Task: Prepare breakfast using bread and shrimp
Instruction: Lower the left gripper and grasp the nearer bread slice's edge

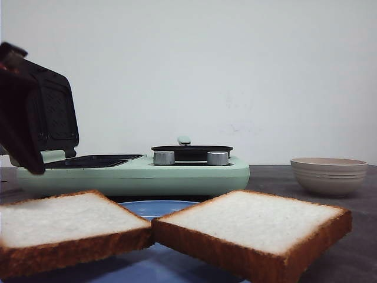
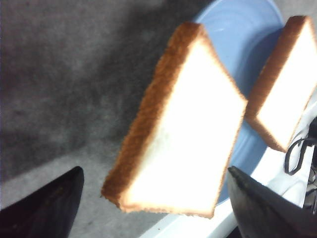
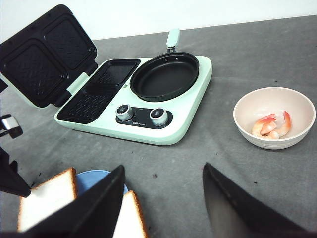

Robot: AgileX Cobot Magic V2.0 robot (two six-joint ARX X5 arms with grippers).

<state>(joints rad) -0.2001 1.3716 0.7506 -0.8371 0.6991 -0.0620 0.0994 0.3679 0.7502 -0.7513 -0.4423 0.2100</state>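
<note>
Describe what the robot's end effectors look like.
Both are black. The left end effector has two flat, pointed fingers; a black cable loops over white housing beside them. The right end effector has broad, wedge-shaped fingers. No markings show.

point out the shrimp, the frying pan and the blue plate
shrimp (image 3: pixel 271 126), right wrist view, middle of the pile in the bowl
frying pan (image 3: pixel 164 77), right wrist view, bare black inside
blue plate (image 2: pixel 247 29), left wrist view, bare surface between the slices

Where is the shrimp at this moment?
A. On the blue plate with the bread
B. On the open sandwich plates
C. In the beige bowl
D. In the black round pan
C: the right wrist view shows the shrimp lying inside the beige bowl, while the round pan holds nothing.
</note>
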